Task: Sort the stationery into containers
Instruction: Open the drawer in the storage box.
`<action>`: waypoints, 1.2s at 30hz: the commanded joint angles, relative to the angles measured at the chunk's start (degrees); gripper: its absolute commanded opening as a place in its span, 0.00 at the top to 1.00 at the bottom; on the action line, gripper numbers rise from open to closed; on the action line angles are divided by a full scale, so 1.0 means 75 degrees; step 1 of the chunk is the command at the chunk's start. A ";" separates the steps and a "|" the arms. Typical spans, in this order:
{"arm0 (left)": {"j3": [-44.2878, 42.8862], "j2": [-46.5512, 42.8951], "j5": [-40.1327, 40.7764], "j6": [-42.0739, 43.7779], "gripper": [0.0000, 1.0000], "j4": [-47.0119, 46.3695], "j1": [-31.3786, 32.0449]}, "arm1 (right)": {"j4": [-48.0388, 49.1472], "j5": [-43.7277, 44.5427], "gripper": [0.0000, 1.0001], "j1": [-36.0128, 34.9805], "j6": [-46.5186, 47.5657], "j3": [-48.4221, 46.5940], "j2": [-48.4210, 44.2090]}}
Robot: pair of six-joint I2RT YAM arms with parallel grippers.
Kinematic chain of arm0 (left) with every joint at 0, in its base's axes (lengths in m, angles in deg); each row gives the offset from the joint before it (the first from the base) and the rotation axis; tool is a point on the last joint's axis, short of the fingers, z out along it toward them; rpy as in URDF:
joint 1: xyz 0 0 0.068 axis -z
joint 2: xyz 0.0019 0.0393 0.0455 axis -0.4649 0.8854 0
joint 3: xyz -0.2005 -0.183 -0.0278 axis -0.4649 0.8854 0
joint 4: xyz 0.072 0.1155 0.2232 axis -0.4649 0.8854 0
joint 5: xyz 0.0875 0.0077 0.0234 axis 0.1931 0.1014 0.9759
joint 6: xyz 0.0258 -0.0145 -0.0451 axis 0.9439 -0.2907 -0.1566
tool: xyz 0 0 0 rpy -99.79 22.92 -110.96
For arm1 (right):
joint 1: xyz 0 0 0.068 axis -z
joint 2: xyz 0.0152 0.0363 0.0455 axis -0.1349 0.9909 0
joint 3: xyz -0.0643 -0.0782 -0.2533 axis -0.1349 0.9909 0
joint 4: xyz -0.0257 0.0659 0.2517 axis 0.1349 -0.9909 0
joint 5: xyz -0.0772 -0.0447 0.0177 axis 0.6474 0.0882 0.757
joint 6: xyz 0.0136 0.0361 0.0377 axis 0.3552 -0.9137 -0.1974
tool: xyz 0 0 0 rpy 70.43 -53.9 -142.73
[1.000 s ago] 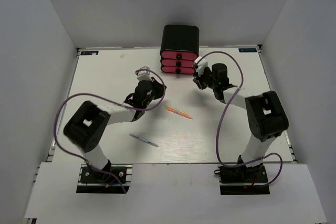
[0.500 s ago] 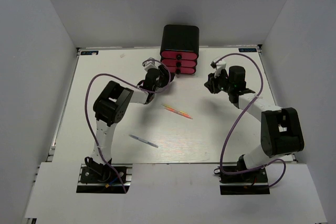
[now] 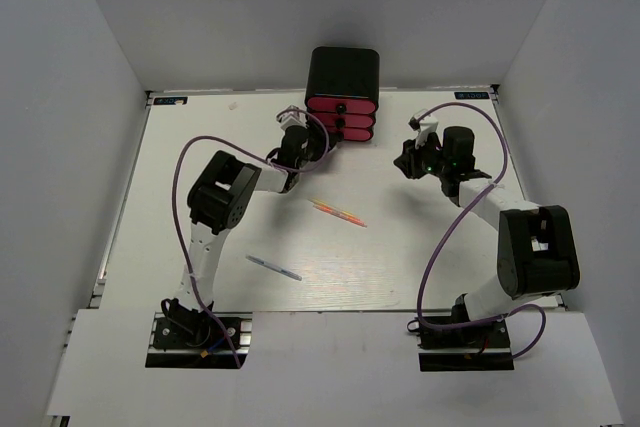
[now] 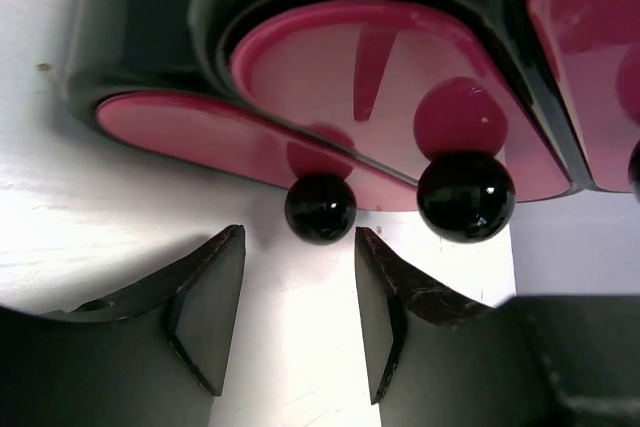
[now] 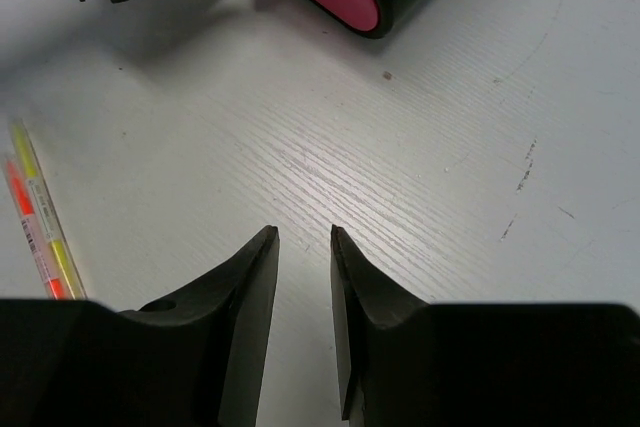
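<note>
Left gripper (image 4: 299, 257) has swung up to the small black cabinet of pink drawers (image 3: 342, 72) at the white surface's (image 3: 180, 147) far edge: jaws spread, round black knob (image 4: 320, 209) dead ahead. Right gripper (image 5: 305, 237), slightly parted, holds nothing.

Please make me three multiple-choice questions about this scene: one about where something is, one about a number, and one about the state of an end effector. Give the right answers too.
1. Where is the orange-pink pen?
A. in a drawer
B. on the table, between the arms
C. under the cabinet

2. How many pink drawers has the black cabinet?
A. two
B. three
C. five

3. How is the left end effector?
A. shut on a pen
B. shut on a knob
C. open, with a black knob just beyond its fingertips

Answers:
1 B: the top view shows it lying on bare table.
2 B: three pink fronts are stacked.
3 C: the left wrist view shows a gap with nothing in it.
</note>
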 commanded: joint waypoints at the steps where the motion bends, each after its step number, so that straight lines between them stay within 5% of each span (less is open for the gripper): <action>1: -0.0441 0.0078 -0.0245 -0.0131 0.42 -0.0119 -0.0016 | 0.0145 -0.0265 0.67 0.0063 -0.0043 -0.0111 0.0037; 18: -0.1110 0.0723 -0.0164 -0.0565 0.42 -0.0036 -0.0016 | 0.0168 -0.0487 0.67 0.0121 -0.0067 0.0088 -0.0139; 30: -0.1158 0.0864 -0.0468 -0.0635 0.66 -0.0176 -0.0016 | 0.0145 -0.0511 0.67 0.0122 0.0062 0.0194 -0.0268; 36: 0.0072 0.0093 -0.0820 -0.0635 0.72 -0.0702 0.0124 | 0.0098 -0.0546 0.50 0.0110 0.0214 0.0252 -0.0314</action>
